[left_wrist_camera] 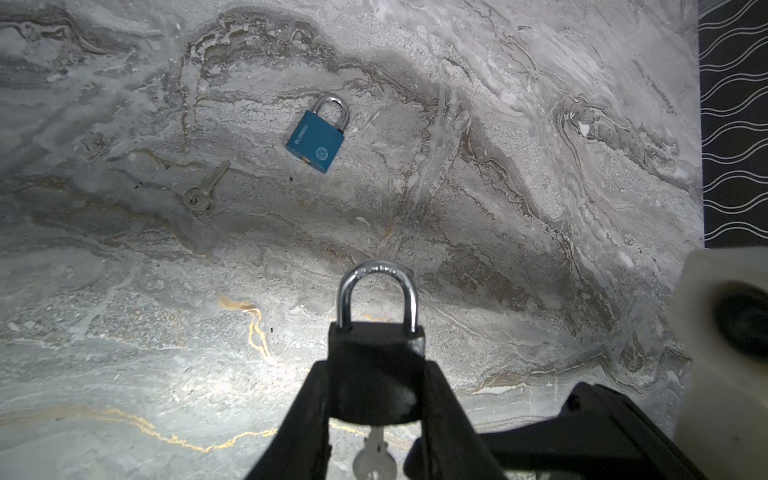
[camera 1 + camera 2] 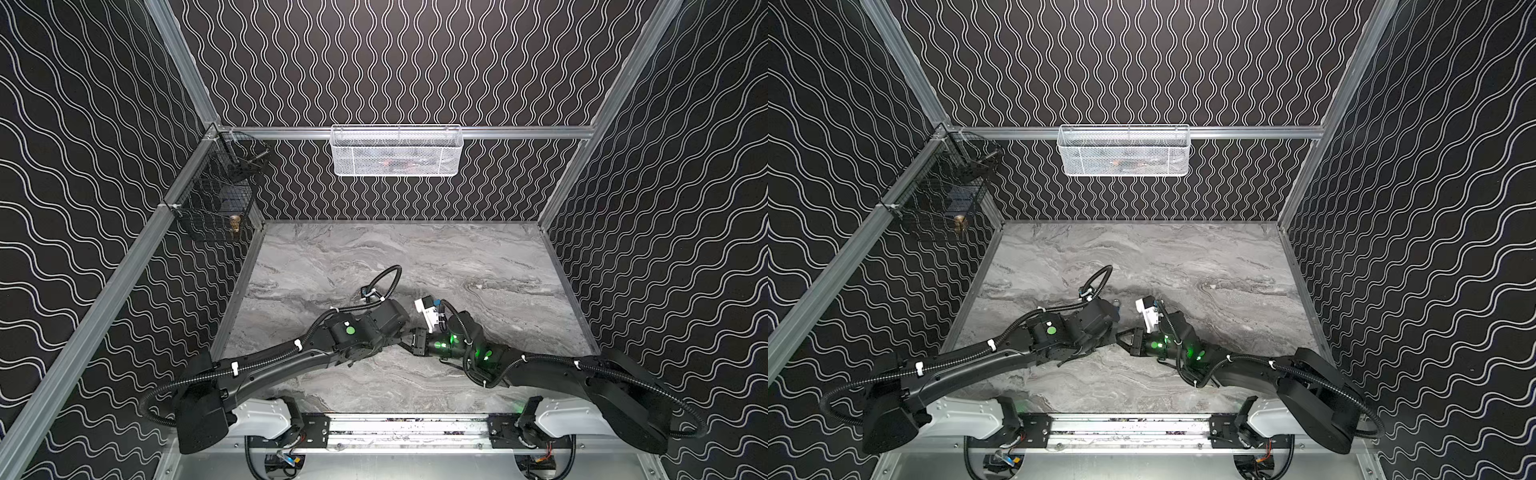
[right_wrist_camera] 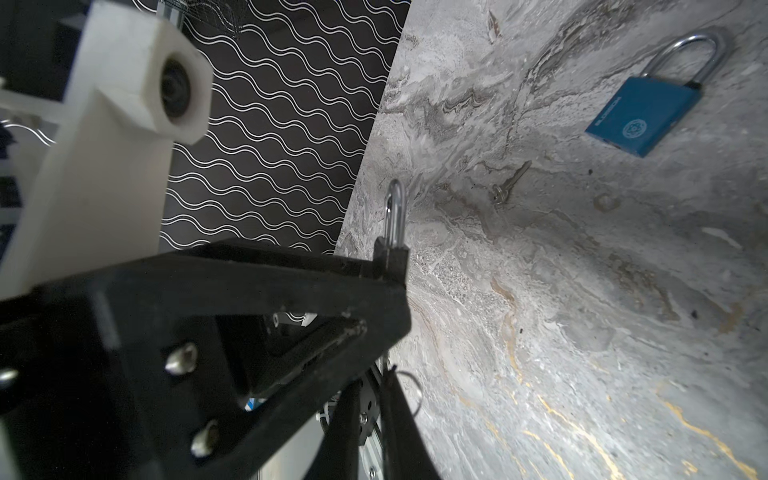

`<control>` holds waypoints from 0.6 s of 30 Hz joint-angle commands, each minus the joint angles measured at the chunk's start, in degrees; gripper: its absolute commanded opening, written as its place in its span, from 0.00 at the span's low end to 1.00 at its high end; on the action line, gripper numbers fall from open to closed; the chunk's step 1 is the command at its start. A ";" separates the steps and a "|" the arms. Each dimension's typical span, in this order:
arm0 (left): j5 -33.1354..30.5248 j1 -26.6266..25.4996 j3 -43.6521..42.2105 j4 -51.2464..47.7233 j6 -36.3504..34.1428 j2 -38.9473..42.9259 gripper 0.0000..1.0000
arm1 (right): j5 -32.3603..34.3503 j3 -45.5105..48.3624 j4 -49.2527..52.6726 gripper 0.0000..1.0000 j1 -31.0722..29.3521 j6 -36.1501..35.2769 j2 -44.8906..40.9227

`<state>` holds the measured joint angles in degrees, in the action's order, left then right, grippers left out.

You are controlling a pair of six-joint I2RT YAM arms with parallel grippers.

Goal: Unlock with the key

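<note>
**Key's in — shackle yet to pop**

The left gripper has the black padlock clamped by its body, held over the marble tabletop. The key hangs from the keyhole, so insertion looks done. But the shackle sits seated, both legs in — the turn is left to do. The right gripper sits just beside the key; whether its jaws grip it, I can't tell. A blue padlock and a spare key lie apart.
</note>
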<state>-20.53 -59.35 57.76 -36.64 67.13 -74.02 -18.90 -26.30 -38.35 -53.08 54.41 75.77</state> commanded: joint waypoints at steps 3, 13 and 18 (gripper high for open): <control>-0.90 0.46 1.05 -0.62 1.02 0.11 0.05 | 1.26 0.40 -2.88 0.17 -0.87 -0.14 -0.70; -1.79 0.55 0.95 -0.51 3.19 1.33 0.05 | 18.08 3.72 -4.27 0.23 -7.66 4.10 -3.13; -1.88 0.55 0.69 -0.09 3.49 1.43 0.05 | 19.64 2.80 -7.27 0.23 -9.38 4.30 -1.80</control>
<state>-20.78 -58.92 58.37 -37.12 69.21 -72.88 -2.15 -22.70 -40.64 -61.93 57.65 73.32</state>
